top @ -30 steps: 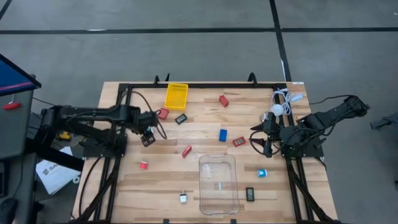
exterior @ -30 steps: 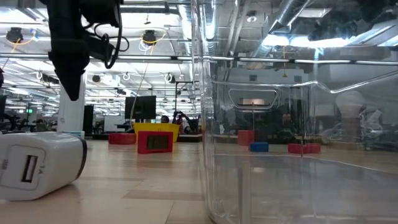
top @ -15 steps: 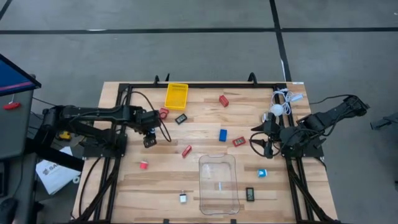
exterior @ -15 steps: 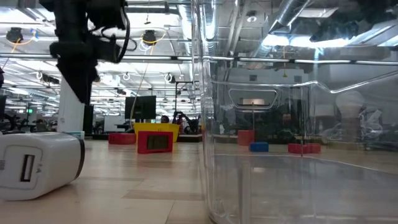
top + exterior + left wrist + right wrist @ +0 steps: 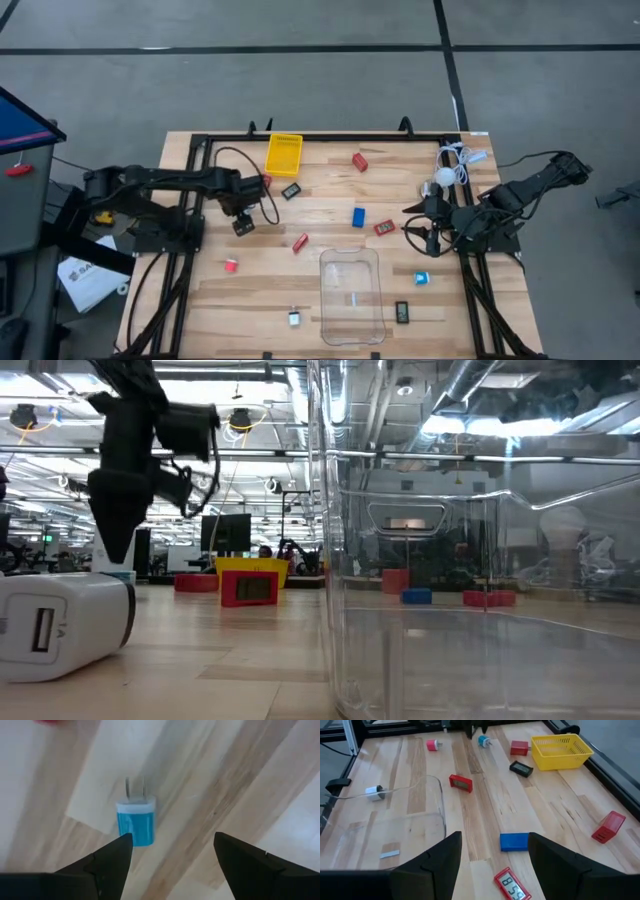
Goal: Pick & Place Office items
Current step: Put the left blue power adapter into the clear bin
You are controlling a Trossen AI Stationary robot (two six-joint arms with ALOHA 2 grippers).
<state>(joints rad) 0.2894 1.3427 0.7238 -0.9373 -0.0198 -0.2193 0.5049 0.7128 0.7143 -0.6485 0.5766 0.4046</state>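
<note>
My left gripper point(image 5: 241, 224) hangs open over the table's left middle, fingers pointing down. A white-and-cyan plug point(image 5: 136, 823) lies flat on the wood right beneath it, close to one finger point(image 5: 107, 862), untouched. The same plug point(image 5: 484, 741) shows below the gripper in the right wrist view. My right gripper point(image 5: 412, 229) waits open at the right side, near a red display piece point(image 5: 384, 228) and a blue block point(image 5: 358, 216). Other pieces lie scattered: a red block point(image 5: 360, 161), a black rectangle point(image 5: 291, 190), a red piece point(image 5: 300, 242), another cyan plug point(image 5: 422, 277).
A clear plastic bin point(image 5: 351, 296) stands near the front middle, with a white plug point(image 5: 295, 318) and a black rectangle point(image 5: 402, 312) beside it. A yellow tray point(image 5: 283, 153) sits at the far edge. A white round object with coiled cable point(image 5: 448, 172) lies at the far right.
My left gripper has sunk a little toward the table and its wrist has turned about, staying over the same spot. The pieces on the table have kept their places.
</note>
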